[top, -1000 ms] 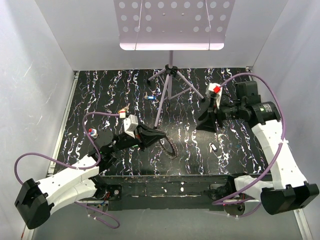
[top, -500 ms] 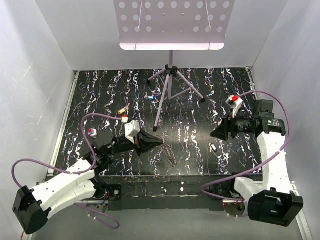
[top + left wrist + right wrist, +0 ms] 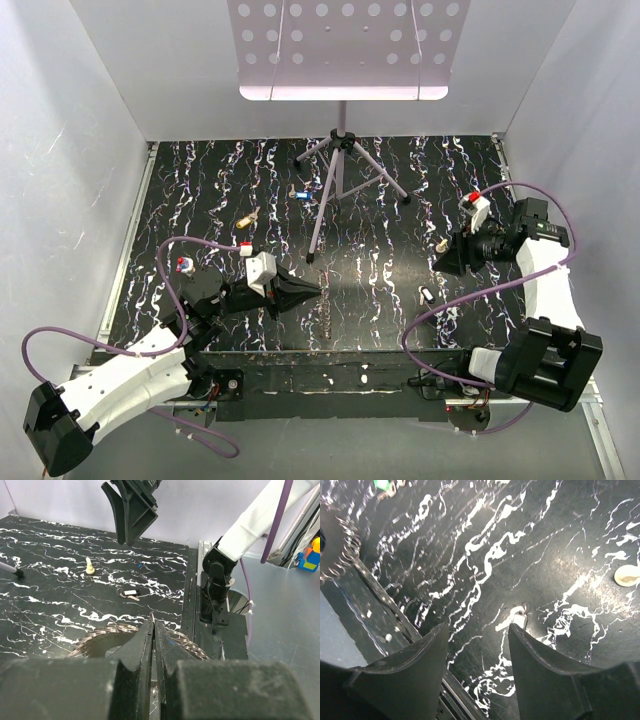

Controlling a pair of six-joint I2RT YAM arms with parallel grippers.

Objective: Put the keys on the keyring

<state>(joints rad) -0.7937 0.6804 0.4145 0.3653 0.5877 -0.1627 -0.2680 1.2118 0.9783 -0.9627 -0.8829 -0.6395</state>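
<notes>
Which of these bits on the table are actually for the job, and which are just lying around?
For the job: keyring, pinched in the left jaws; black-headed key; blue-headed key; brass key.
Just lying about: tripod music stand; small cream object.

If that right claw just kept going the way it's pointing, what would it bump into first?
Most likely the black marbled table. The right gripper is open and tilted down at it, with a small key lying just ahead, so it might touch that first; depth is unclear.
</notes>
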